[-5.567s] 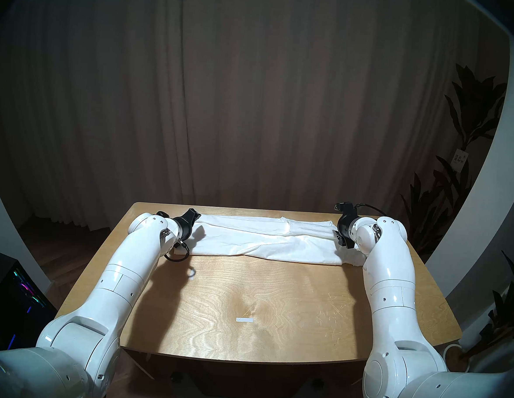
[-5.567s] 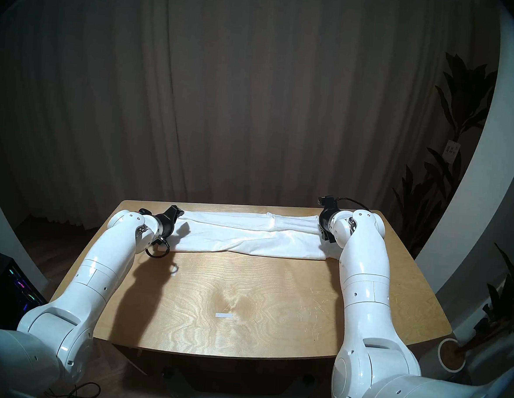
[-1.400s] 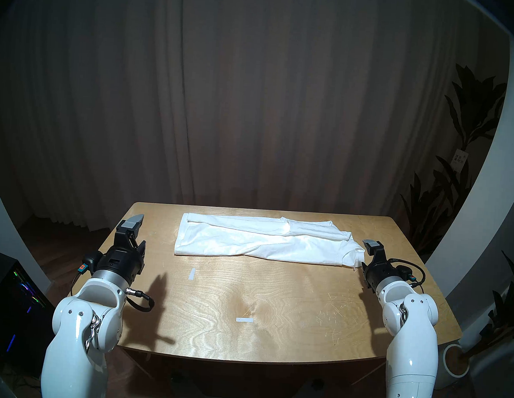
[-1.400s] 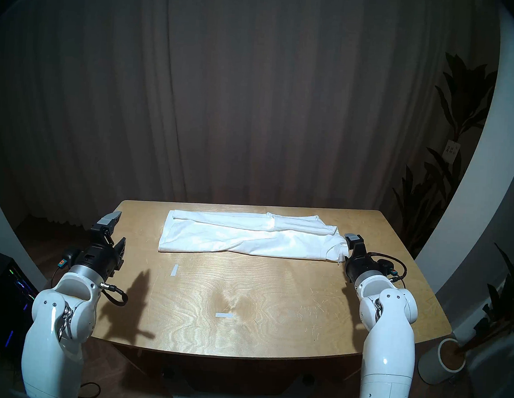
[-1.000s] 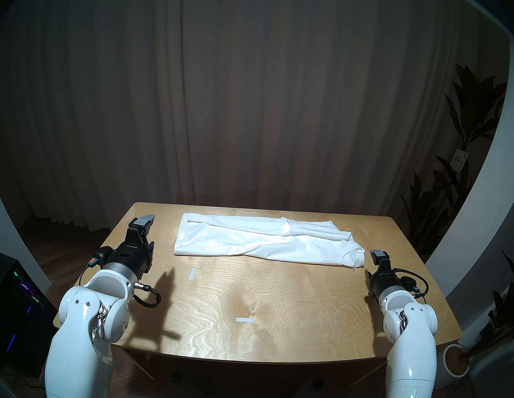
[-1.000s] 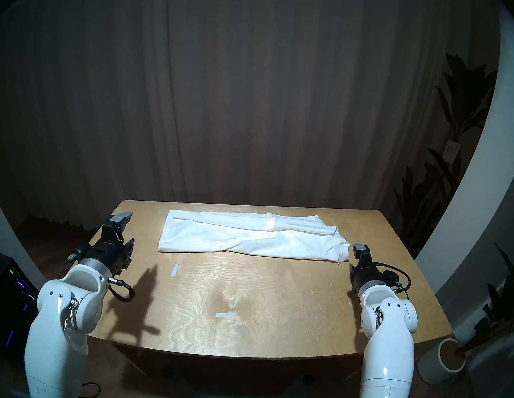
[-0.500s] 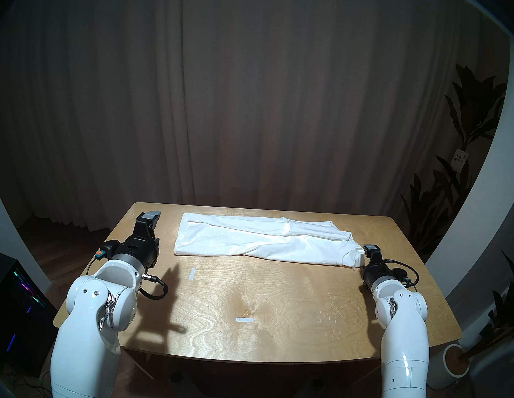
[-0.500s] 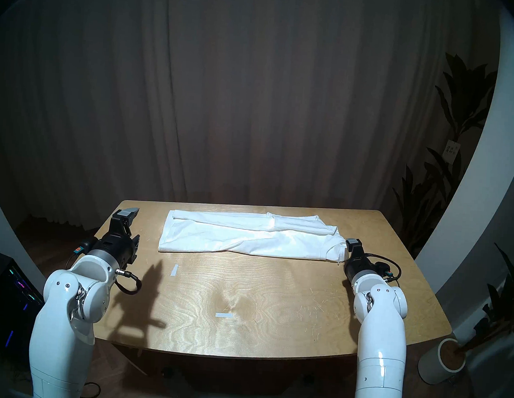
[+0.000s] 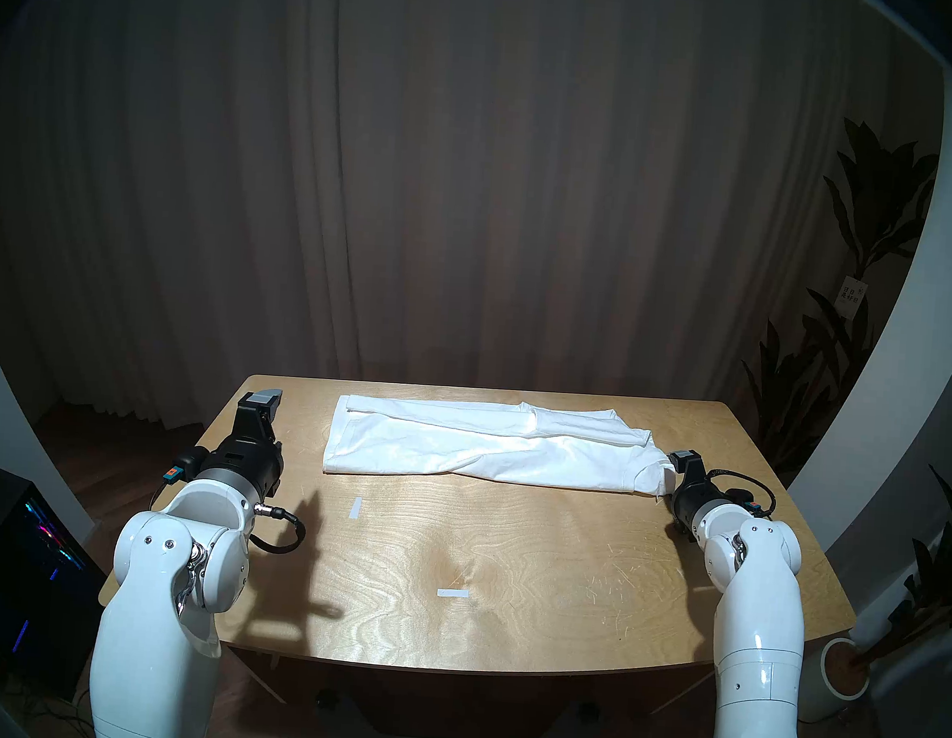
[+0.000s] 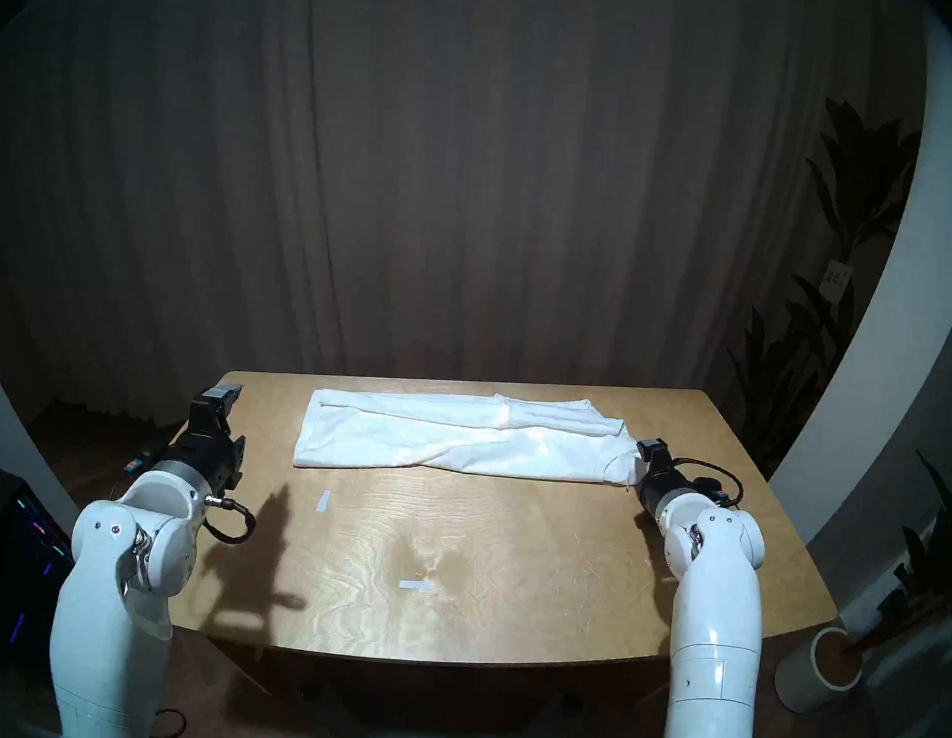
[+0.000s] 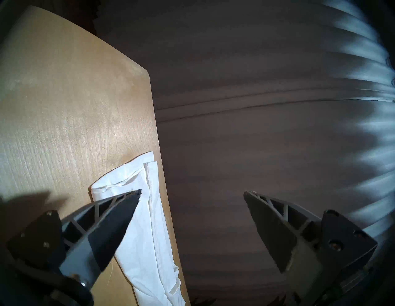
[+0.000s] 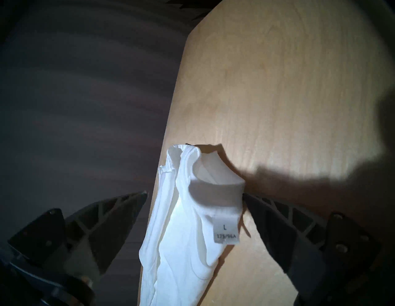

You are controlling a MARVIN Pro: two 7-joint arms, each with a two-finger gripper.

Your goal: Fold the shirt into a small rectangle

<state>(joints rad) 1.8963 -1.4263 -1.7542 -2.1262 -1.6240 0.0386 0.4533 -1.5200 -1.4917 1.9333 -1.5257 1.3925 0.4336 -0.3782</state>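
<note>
White shirt [image 9: 485, 445] folded lengthwise on counter [image 9: 505, 559]; left gripper [image 11: 191, 193] and right gripper [image 12: 195, 195], both released, flank its ends for the crosswise fold.

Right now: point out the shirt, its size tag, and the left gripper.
shirt [image 9: 485, 450], head left view, middle of the folded body.
size tag [image 12: 226, 231], right wrist view, printed face.
left gripper [image 11: 191, 192], left wrist view, gap between open fingertips.

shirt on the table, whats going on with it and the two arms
A two-armed robot is partway through folding the white shirt, which lies as a long band across the far side of the wooden table. Neither gripper holds it. The right gripper is open around the collar end; the left gripper is open, off the other end.
</note>
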